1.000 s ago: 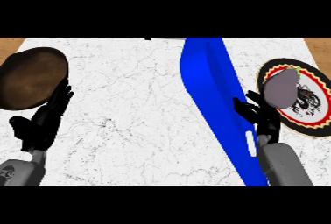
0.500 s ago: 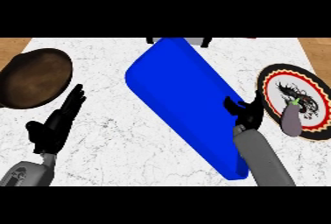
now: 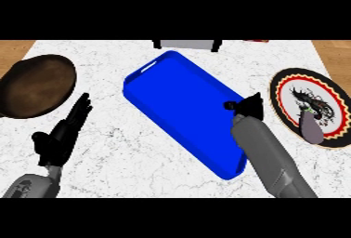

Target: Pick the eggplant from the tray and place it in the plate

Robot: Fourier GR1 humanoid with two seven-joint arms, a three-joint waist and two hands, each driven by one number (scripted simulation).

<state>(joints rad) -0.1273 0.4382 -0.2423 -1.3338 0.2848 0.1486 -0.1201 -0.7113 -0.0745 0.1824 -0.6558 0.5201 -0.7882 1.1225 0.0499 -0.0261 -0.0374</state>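
The eggplant (image 3: pixel 310 128), grey-purple with a green stem end, lies on the round patterned plate (image 3: pixel 283 91) at the right. Nothing holds it. A blue tray (image 3: pixel 179 107) lies slantwise in the middle of the counter with nothing showing in it. My right hand (image 3: pixel 248 108) hovers over the tray's right edge, left of the plate and apart from the eggplant, its fingers relaxed and holding nothing. Over the counter at the lower left, my left hand (image 3: pixel 64 133) rests open with its fingers pointing up.
A dark brown round dish (image 3: pixel 34 86) sits at the far left, just above my left hand. A grey and black object (image 3: pixel 186 44) stands at the counter's back edge. White marble counter shows between the tray and the brown dish.
My right hand has drawn back leftward from the plate to the tray's edge, and the eggplant now lies on the plate by itself. The tray shows more fully. My left hand has barely shifted.
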